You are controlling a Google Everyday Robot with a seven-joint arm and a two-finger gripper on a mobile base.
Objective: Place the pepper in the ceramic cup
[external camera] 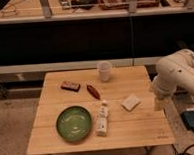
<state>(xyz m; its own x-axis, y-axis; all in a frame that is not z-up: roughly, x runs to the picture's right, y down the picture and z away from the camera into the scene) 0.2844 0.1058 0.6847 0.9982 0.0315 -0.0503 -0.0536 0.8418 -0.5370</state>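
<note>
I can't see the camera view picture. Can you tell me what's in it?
A dark red pepper lies on a wooden table near a white ceramic cup. The robot's tool hangs open by the table's right edge, holding nothing. A green plate, white tube and brown block sit there too.

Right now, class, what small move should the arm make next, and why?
Probably reach the gripper across the table toward the pepper: it lies near the ceramic cup, not in it, while the gripper hangs empty at the table's right edge.
</note>
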